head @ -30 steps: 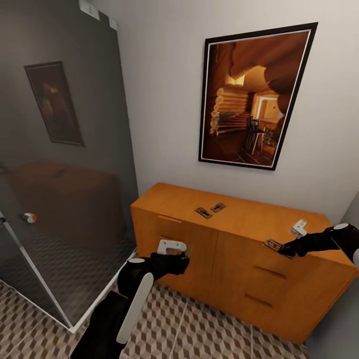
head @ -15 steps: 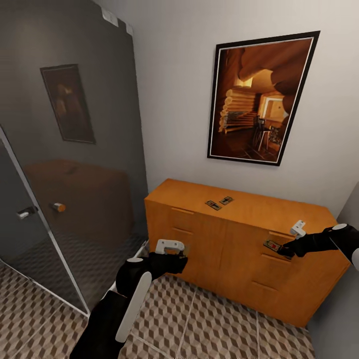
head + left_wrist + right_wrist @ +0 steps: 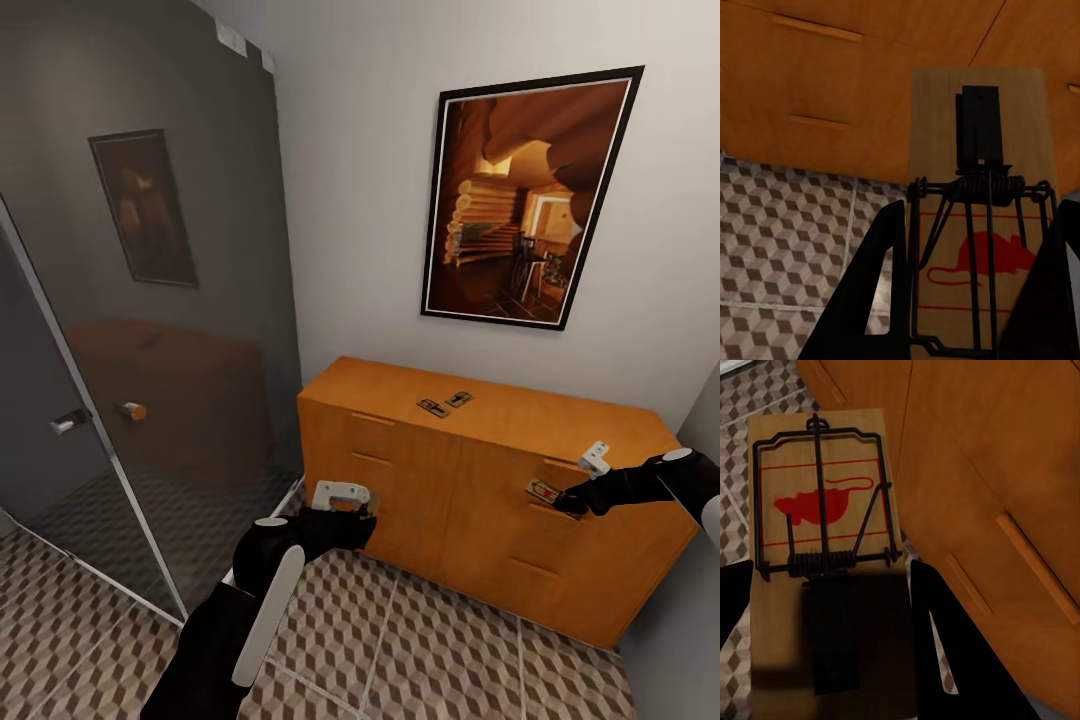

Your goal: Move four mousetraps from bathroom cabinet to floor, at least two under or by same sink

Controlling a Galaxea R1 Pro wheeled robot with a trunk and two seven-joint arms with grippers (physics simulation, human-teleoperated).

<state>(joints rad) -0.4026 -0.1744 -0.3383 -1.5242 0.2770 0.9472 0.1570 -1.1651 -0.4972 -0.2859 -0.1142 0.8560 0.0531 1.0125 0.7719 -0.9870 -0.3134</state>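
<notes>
Each end effector grips one mousetrap: the left end effector (image 3: 368, 518) clamps a mousetrap (image 3: 979, 217) low before the cabinet (image 3: 470, 520), the right end effector (image 3: 565, 500) another (image 3: 821, 547). Two mousetraps (image 3: 445, 404) lie on top, far side. None sits on the bathroom floor (image 3: 400, 640) yet.

Left arm: black and white, reaching forward and low, ending in the left gripper (image 3: 368, 512), whose dark fingers (image 3: 881, 289) are closed on either side of a mousetrap (image 3: 979, 217), held flat. Right arm: black, extended inward from the right side at mid height, ending in the right gripper (image 3: 560, 500), its fingers (image 3: 945, 649) clamped on a second mousetrap (image 3: 825, 555).
</notes>
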